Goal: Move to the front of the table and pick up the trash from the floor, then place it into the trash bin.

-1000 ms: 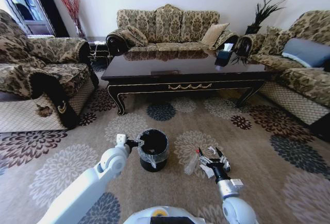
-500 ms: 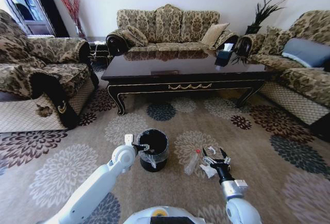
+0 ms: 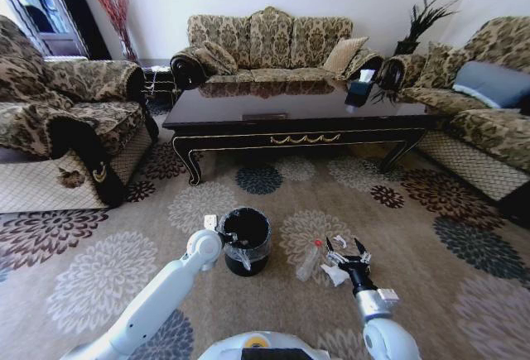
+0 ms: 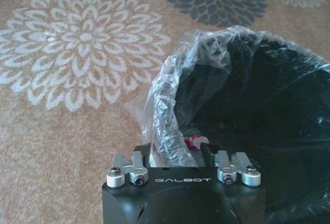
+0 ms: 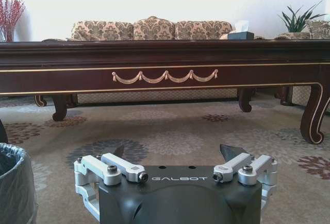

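Floral carpet (image 3: 99, 269) ahead of coffee table (image 3: 298, 116), table at 12 o'clock. Trash bin (image 3: 246, 240) near centre, liner (image 4: 170, 110) over rim. Left gripper (image 3: 227, 236) at bin's 9 o'clock rim; jaws partly open, whether moving cannot tell. Right gripper (image 3: 349, 255) low at 4 o'clock, jaws spread wide, empty, over paper scraps (image 3: 333, 272). Red-capped bottle (image 3: 309, 262) on floor beside scraps. Judgement: approach done; pickup and binning remain.

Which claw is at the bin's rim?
The left claw, touching the bin at its lined rim; the right claw hovers open over the trash.
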Tool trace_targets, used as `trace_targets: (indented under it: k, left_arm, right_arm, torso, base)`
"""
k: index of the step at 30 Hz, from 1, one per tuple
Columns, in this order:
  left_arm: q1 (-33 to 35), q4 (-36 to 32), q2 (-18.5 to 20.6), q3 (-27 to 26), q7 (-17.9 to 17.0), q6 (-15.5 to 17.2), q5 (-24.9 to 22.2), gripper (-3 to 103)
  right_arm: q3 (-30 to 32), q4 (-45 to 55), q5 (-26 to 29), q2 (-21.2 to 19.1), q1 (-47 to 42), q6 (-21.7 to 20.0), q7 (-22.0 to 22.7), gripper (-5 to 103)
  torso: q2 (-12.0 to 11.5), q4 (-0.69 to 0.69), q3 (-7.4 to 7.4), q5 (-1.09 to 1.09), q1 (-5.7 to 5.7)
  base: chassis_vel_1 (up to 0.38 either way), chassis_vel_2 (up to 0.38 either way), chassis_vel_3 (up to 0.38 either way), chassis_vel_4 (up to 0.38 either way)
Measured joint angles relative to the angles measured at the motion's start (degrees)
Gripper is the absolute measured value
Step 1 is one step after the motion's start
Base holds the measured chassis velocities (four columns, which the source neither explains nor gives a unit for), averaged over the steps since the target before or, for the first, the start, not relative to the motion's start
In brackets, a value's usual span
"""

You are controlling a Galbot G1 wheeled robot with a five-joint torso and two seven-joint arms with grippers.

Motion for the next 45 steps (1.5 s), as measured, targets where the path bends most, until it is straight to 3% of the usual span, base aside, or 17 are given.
trace_targets:
  k: [1, 3, 6, 7, 9, 12, 15, 28, 31, 33, 35, 36, 38, 45]
  left_arm:
    - [0.04, 0.08, -0.08, -0.01, -0.13, 0.0, 0.01, 50]
    - [0.06, 0.13, -0.1, -0.01, -0.17, 0.0, 0.02, 50]
    - [-0.05, 0.69, -0.41, -0.21, -0.4, 0.0, 0.09, 33]
    - [-0.05, 0.69, -0.41, -0.21, -0.4, 0.0, 0.09, 33]
    - [-0.26, 1.15, -0.52, -0.28, -0.4, -0.01, -0.01, 22]
    - [-0.29, 1.19, -0.4, -0.39, -0.39, 0.0, -0.27, 16]
    - [0.07, 0.47, 0.09, -0.57, -0.41, 0.4, -0.4, 3]
    - [1.48, -3.22, 2.68, -1.18, -0.4, 0.3, -0.24, 0]
    - [1.72, -4.31, 3.57, -1.47, -0.44, 0.24, -0.32, 0]
    - [2.57, -6.11, 5.25, -2.11, -0.47, 0.17, -1.14, 0]
    - [3.23, -7.22, 6.23, -2.65, -0.48, 0.17, -1.86, 0]
    - [3.23, -7.22, 6.23, -2.65, -0.48, 0.17, -1.86, 0]
    - [4.17, -8.7, 7.6, -3.45, -0.48, 0.13, -2.6, 0]
    - [6.11, -10.81, 9.27, -4.63, -0.49, 0.11, -3.17, 0]
  right_arm:
    - [0.0, 0.0, 0.0, 0.07, -0.05, 0.0, 0.0, 100]
    - [0.0, 0.0, -0.01, 0.09, -0.07, 0.0, 0.0, 100]
    - [-0.2, -0.29, -0.05, 0.23, -0.29, 0.0, 0.0, 100]
    - [-0.2, -0.29, -0.05, 0.23, -0.29, 0.0, 0.0, 100]
    - [-0.41, -0.56, -0.09, 0.21, -0.27, 0.0, 0.01, 100]
    - [-0.57, -0.66, -0.09, 0.21, -0.14, 0.0, 0.01, 100]
    - [-0.92, -0.8, -0.1, 0.23, 0.13, -0.06, 0.11, 100]
    - [-0.91, -1.66, 1.94, -0.4, 2.25, -1.96, 3.11, 100]
    - [-0.49, -2.2, 1.92, -0.49, 3.33, -4.24, 5.29, 100]
    - [0.2, -3.66, 1.08, -0.57, 5.38, -10.03, 10.2, 100]
    - [0.34, -5.06, 1.99, -0.64, 6.92, -13.82, 13.54, 100]
    - [0.34, -5.06, 1.99, -0.64, 6.92, -13.82, 13.54, 100]
    - [0.36, -7.62, 6.22, -0.79, 9.63, -17.85, 17.48, 100]
    - [0.72, -15.92, 9.39, -1.33, 15.53, -19.54, 20.68, 100]
  torso:
    - [0.0, 0.0, 0.0, 0.0, 0.0]
    - [0.0, 0.0, 0.0, 0.0, 0.0]
    - [0.0, 0.0, 0.0, 0.01, 0.0]
    - [0.0, 0.0, 0.0, 0.01, 0.0]
    - [0.0, -0.01, 0.0, 0.0, 0.0]
    - [0.0, -0.01, 0.0, 0.0, 0.0]
    - [0.0, 0.01, 0.0, 0.01, 0.0]
    - [0.0, 0.0, 0.0, -0.02, 0.0]
    - [0.0, 0.0, 0.0, 0.01, 0.0]
    - [0.0, 0.0, 0.0, 0.0, 0.0]
    - [0.0, -0.01, 0.0, -0.01, 0.0]
    - [0.0, -0.01, 0.0, -0.01, 0.0]
    - [0.0, 0.0, 0.0, 0.0, 0.0]
    - [0.0, 0.0, 0.0, 0.0, 0.0]
  base:
    - [0.0, 0.0, 0.0, 0.0]
    - [0.0, 0.0, 0.0, 0.0]
    - [0.0, 0.0, 0.0, 0.0]
    - [0.0, 0.0, 0.0, 0.0]
    - [0.0, 0.0, 0.0, 0.0]
    - [0.0, 0.0, 0.0, 0.0]
    - [0.0, 0.0, 0.0, 0.0]
    - [0.0, 0.0, 0.0, 0.0]
    - [0.0, 0.0, 0.0, 0.0]
    - [0.0, 0.0, 0.0, 0.0]
    - [0.0, 0.0, 0.0, 0.0]
    - [0.0, 0.0, 0.0, 0.0]
    - [0.0, 0.0, 0.0, 0.0]
    - [0.0, 0.0, 0.0, 0.0]
